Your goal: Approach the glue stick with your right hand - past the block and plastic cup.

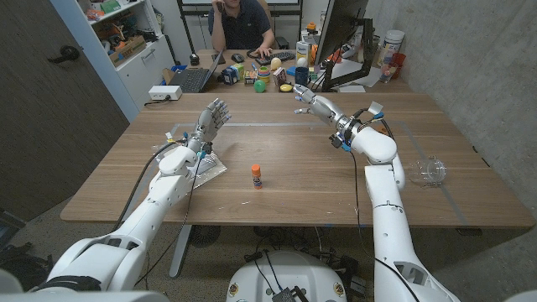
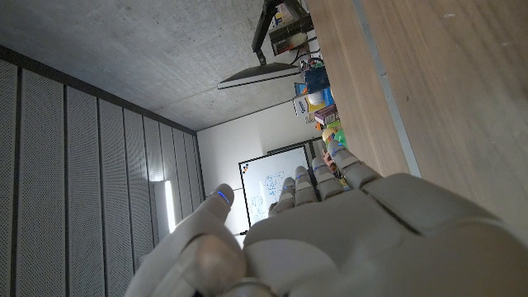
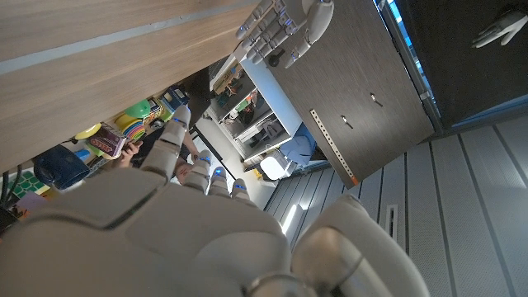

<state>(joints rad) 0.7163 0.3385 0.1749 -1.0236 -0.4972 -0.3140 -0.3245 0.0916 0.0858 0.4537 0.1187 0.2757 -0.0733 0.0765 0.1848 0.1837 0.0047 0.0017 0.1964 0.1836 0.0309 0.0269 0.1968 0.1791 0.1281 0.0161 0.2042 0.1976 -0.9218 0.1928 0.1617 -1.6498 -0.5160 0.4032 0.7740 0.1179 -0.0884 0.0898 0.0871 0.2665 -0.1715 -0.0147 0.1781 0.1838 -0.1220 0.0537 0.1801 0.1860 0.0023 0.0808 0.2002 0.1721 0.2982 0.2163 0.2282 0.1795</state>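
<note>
glue stick (image 1: 256, 175) stands upright near the middle of the table (image 1: 294, 180), apart from both hands; right hand (image 1: 315, 102) hovers raised over the far side, fingers apart and holding nothing, well short of the stick; plastic cup (image 1: 432, 170) lies near the right edge; left hand (image 1: 212, 118) is raised, fingers spread, empty, probably waiting.

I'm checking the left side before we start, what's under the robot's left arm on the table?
A crinkled silvery sheet lies on the wooden table under the left forearm, which covers part of it. The left hand is raised, fingers spread, holding nothing.
</note>
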